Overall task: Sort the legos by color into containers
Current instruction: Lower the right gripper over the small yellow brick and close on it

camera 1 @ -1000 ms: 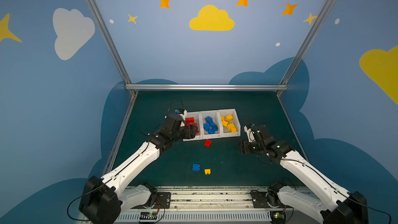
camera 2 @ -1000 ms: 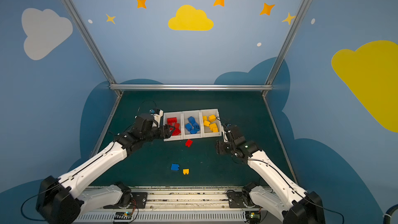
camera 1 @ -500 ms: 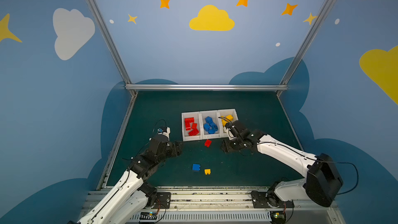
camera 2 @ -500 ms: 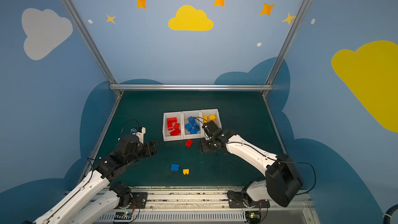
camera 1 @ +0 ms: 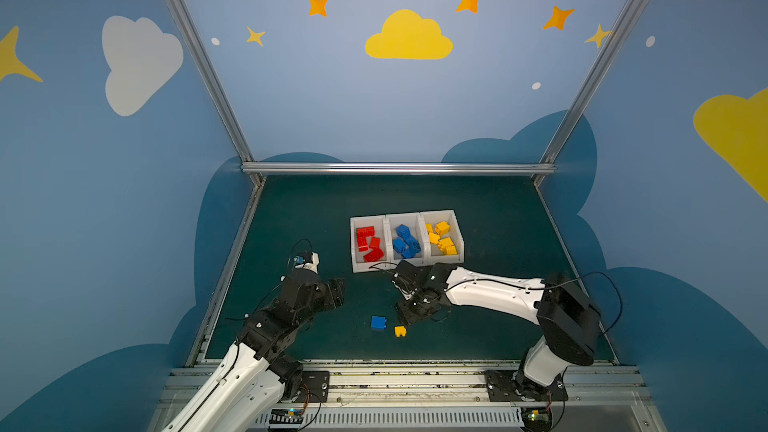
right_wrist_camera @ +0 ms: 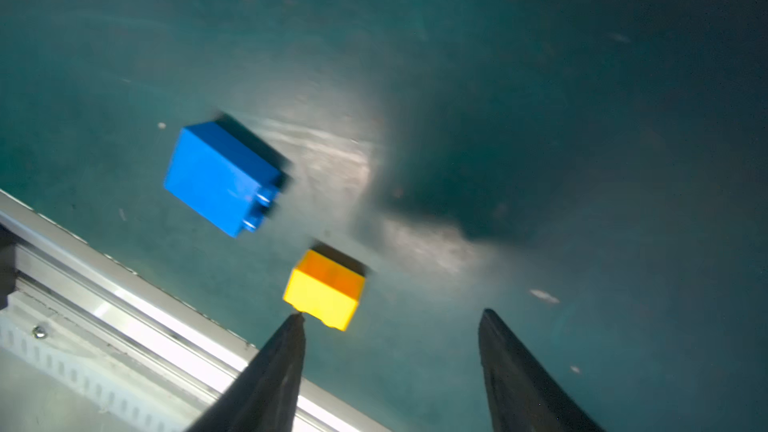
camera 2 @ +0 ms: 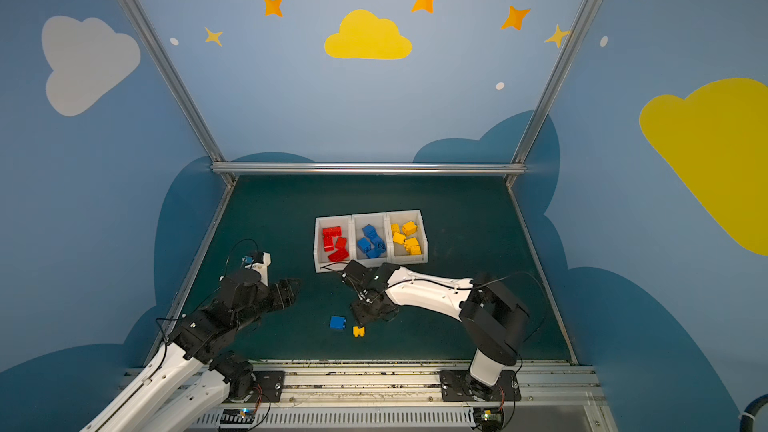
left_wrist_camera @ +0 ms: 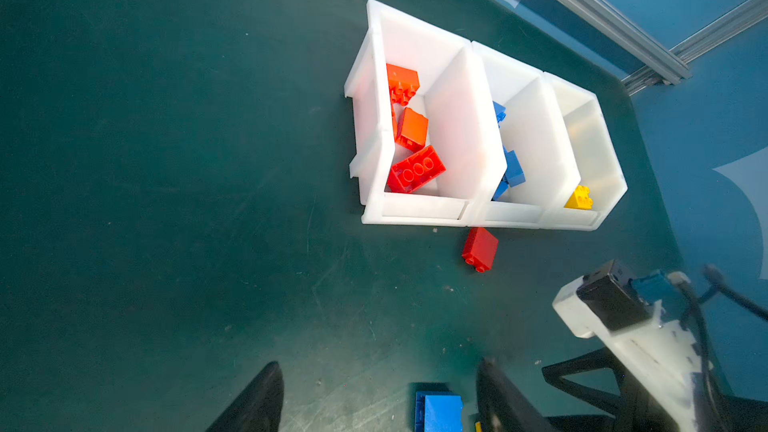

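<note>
yellow brick [right_wrist_camera: 324,292]: is lying at the near side, just right of blue brick [right_wrist_camera: 224,176]. right claw [right_wrist_camera: 390,313]: is hovering beside it, jaws parted, gripping nothing. probably best easing near-left, straddling it squarely before closing, then carrying to yellow bin [camera 1: 459,238], far right. left claw [left_wrist_camera: 378,367]: is gaping, empty.

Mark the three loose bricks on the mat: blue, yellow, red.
blue brick [camera 1: 378,322]: in a top view, top face.
yellow brick [camera 1: 400,331]: in a top view, centre of top.
red brick [left_wrist_camera: 480,248]: left wrist view, its broad side face.
</note>
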`<move>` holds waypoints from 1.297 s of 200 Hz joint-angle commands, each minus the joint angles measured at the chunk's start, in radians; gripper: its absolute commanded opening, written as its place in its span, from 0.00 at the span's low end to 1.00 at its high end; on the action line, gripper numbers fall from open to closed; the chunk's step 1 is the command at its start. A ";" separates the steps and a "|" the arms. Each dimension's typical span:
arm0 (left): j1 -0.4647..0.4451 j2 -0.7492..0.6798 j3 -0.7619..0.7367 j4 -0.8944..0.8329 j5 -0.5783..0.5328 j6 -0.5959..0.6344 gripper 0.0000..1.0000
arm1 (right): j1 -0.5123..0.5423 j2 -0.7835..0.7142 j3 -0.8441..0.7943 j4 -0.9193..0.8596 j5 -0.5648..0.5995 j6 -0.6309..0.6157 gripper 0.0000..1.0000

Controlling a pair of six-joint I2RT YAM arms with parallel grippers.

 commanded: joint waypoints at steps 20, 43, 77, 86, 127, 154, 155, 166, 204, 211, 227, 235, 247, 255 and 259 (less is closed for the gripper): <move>0.003 -0.035 -0.017 -0.056 -0.005 -0.018 0.73 | 0.061 0.111 0.120 -0.120 0.065 0.009 0.67; 0.003 -0.062 -0.027 -0.061 -0.007 -0.027 0.73 | 0.079 0.154 0.152 -0.154 0.084 0.014 0.67; 0.003 -0.078 -0.038 -0.061 -0.005 -0.036 0.73 | 0.091 0.183 0.164 -0.170 0.087 0.023 0.67; 0.002 -0.077 -0.038 -0.061 -0.003 -0.034 0.73 | 0.093 0.182 0.160 -0.172 0.087 0.024 0.67; 0.002 -0.071 -0.041 -0.057 -0.002 -0.035 0.73 | 0.095 0.170 0.104 -0.164 0.079 0.052 0.66; 0.003 -0.067 -0.048 -0.050 0.000 -0.038 0.73 | 0.092 0.157 0.090 -0.154 0.079 0.059 0.63; 0.003 -0.067 -0.049 -0.049 0.001 -0.038 0.73 | 0.092 0.157 0.090 -0.154 0.079 0.058 0.63; 0.003 -0.062 -0.047 -0.047 0.003 -0.039 0.73 | 0.091 0.157 0.087 -0.152 0.077 0.058 0.60; 0.003 -0.062 -0.046 -0.047 0.003 -0.037 0.73 | 0.089 0.159 0.083 -0.134 0.064 0.056 0.44; 0.002 -0.061 -0.048 -0.047 0.003 -0.037 0.73 | 0.089 0.159 0.083 -0.133 0.065 0.057 0.40; 0.003 -0.061 -0.048 -0.047 0.003 -0.037 0.73 | 0.089 0.155 0.081 -0.132 0.066 0.055 0.31; 0.003 -0.061 -0.048 -0.047 0.003 -0.037 0.73 | 0.088 0.153 0.080 -0.130 0.067 0.055 0.28; 0.003 -0.061 -0.048 -0.047 0.003 -0.037 0.73 | 0.088 0.147 0.078 -0.130 0.070 0.055 0.26; 0.002 -0.061 -0.047 -0.047 0.003 -0.037 0.73 | 0.088 0.142 0.080 -0.131 0.073 0.053 0.25; 0.002 -0.061 -0.047 -0.047 0.003 -0.037 0.73 | 0.087 0.140 0.080 -0.132 0.075 0.052 0.24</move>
